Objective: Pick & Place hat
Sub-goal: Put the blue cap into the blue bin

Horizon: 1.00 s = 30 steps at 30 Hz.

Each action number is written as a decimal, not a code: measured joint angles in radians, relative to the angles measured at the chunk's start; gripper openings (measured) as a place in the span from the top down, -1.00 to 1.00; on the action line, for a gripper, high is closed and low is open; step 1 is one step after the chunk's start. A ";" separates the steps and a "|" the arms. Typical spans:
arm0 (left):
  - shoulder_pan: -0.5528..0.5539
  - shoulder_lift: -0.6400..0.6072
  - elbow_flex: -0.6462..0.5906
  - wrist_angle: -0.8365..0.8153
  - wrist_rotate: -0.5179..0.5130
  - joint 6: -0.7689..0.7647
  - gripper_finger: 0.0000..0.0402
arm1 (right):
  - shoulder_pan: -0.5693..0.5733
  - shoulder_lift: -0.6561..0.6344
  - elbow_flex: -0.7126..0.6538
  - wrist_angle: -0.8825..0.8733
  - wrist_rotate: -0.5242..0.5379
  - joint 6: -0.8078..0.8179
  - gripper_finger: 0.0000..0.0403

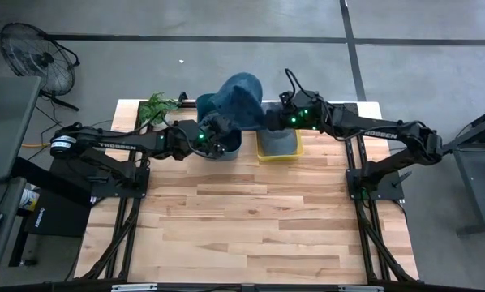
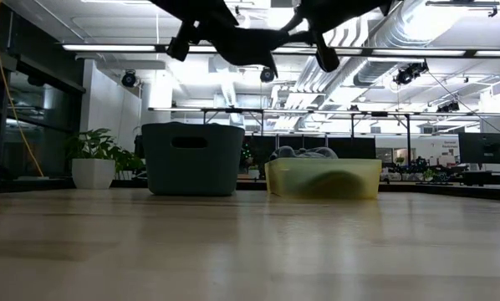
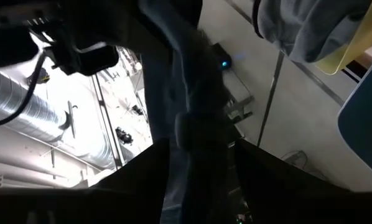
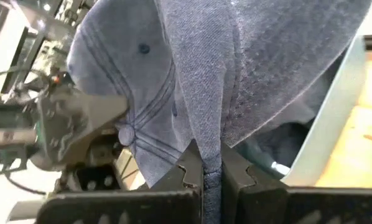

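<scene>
- I see the blue hat [image 1: 241, 99] aloft between both arms, above the dark bin [image 1: 225, 147] and yellow bin [image 1: 279, 146], far table [image 1: 251, 227] side.
- Left gripper [image 1: 216, 130] jaws part open at hat fabric; right gripper [image 1: 273, 118] jaws clenched on its edge.

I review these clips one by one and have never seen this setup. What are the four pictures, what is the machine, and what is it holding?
Two dark robot arms work at a wooden table. One picture looks straight down, one looks level across the tabletop, and two come from cameras on the arms' wrists. On the table stand a dark bin, a yellow bin with fabric inside, and a potted plant. The right gripper pinches a blue hat and holds it in the air above the bins; the left gripper is part open at the hat.
</scene>
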 joint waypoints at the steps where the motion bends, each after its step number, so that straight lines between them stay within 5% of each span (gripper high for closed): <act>1: 0.000 0.000 0.000 0.000 0.000 0.000 0.12 | 0.011 0.000 0.000 -0.001 0.000 0.000 0.96; 11: 0.000 0.000 0.000 0.000 -0.022 -0.060 0.19 | 0.075 0.000 0.000 0.007 0.009 -0.007 0.96; 21: 0.000 0.000 0.000 0.000 -0.052 -0.061 0.95 | 0.074 0.000 0.000 0.004 -0.015 -0.007 0.96; 30: -0.001 0.000 0.000 0.047 -0.084 -0.087 0.99 | 0.074 0.000 0.000 0.004 -0.015 -0.011 0.96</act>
